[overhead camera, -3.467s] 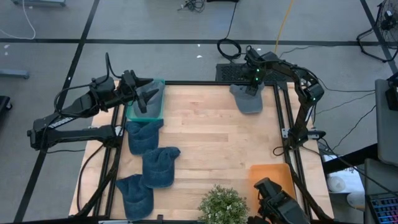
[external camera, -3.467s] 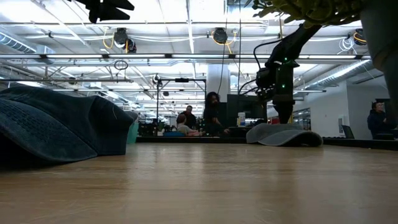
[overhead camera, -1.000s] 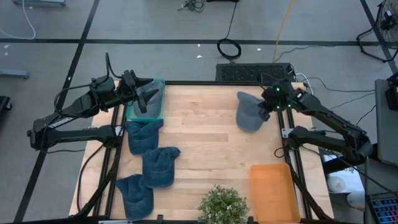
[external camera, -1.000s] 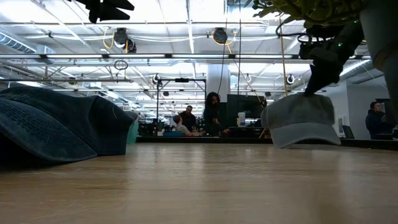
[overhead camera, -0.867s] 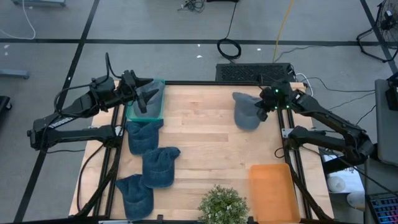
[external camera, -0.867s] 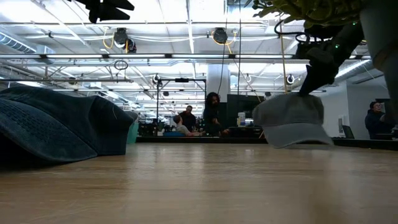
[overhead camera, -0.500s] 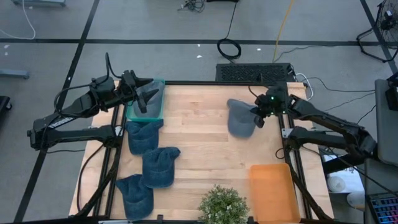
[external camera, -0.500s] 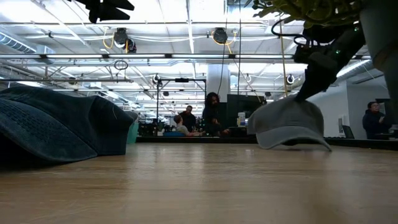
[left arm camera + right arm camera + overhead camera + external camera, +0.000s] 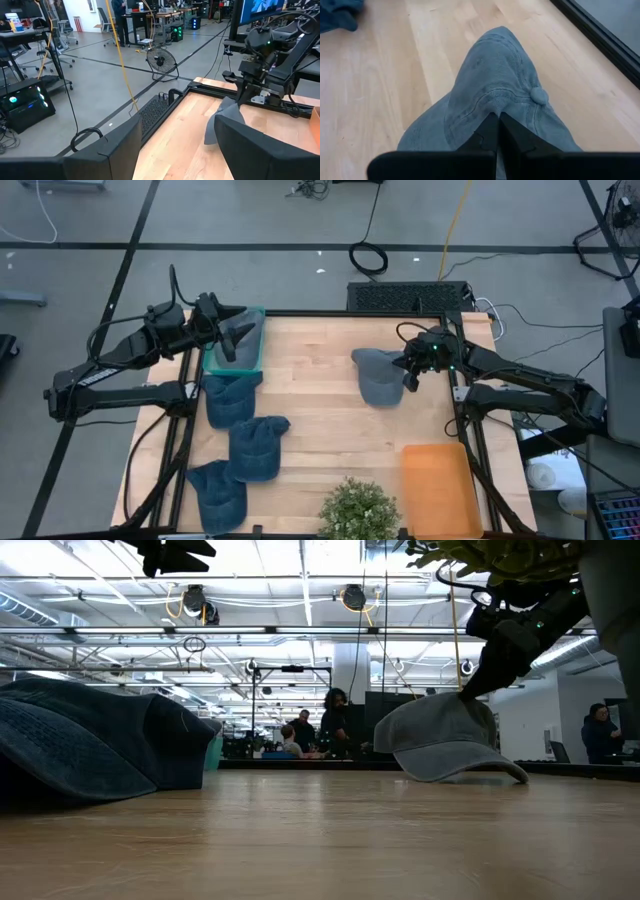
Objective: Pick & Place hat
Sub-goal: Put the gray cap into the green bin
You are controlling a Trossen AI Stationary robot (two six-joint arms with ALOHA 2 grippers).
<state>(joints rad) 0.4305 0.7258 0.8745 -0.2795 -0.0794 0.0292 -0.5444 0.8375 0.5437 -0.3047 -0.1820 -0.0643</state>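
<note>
Place: you're in an open robotics lab.
Evidence: exposed ceiling ducts (image 9: 300,630), desks with monitors (image 9: 22,95), a floor fan (image 9: 161,61), people (image 9: 333,720) seated behind.

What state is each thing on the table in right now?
Grey hat: pinched at the crown by the right tool, brim low over the table.
Left tool: open, over the teal bin.
Three blue hats: lying along the left edge.
Orange tray: empty.
</note>
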